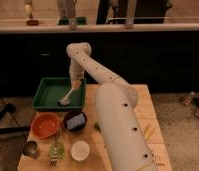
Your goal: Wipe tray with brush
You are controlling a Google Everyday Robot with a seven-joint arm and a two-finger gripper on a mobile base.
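Observation:
The dark-green tray (45, 90) sits at the back left of the wooden table. My gripper (74, 84) hangs over the tray's right part, shut on the handle of the pale cream brush (68, 96). The brush slants down to the left and its whitish head rests on the tray floor near the front edge. My white arm reaches from the lower right, up and over to the tray.
In front of the tray stand an orange bowl (45, 125), a dark bowl (75, 120), a white cup (80, 150), a small metal cup (30, 148) and a green glass with a fork (56, 149). Yellowish items (149, 131) lie at the table's right. A dark counter runs behind.

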